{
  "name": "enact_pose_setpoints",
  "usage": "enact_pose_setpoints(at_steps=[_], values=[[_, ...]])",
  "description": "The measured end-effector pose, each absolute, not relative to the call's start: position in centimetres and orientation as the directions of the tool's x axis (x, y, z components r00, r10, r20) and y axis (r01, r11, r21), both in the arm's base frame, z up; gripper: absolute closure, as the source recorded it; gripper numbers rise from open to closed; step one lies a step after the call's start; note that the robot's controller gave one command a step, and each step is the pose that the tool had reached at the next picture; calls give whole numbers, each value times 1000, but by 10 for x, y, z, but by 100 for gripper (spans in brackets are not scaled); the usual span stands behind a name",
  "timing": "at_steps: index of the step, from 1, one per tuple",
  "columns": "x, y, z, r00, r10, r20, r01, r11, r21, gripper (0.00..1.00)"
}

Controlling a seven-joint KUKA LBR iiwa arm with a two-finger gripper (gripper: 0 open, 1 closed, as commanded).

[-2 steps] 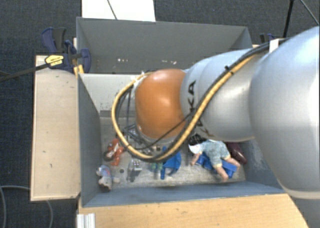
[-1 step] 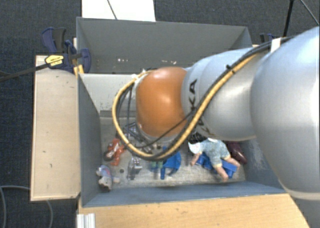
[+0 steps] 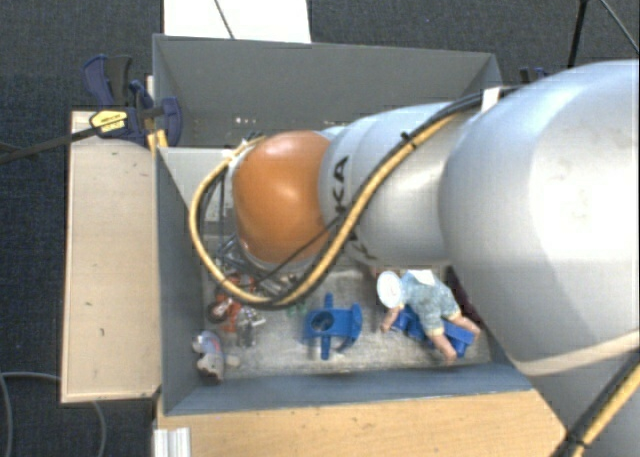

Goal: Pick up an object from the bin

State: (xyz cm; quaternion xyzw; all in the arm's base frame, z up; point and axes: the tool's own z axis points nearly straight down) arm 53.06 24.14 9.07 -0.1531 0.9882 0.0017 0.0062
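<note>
Carpet (image 3: 60,5), dark, surrounds grey bin (image 3: 320,85) holding blue toy (image 3: 333,325) and doll (image 3: 430,310).

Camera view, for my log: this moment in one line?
wrist: orange cover over left of grey metal bin | beside: blue plastic toy, white-capped doll

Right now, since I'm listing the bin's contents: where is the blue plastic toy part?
In the camera view, the blue plastic toy part lies by the bin's lower wall, left of the white-hatted doll and right of the small grey figurine.
</note>
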Motion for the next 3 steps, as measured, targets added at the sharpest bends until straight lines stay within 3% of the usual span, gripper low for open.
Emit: enact_pose_setpoints(at_steps=[1,2,3], values=[[537,246,106,-933,-360,3,-360,933,1,0],[549,238,118,-900,-436,-6,-436,900,0,0],[545,232,72,-780,-626,-3,-626,780,0,0]])
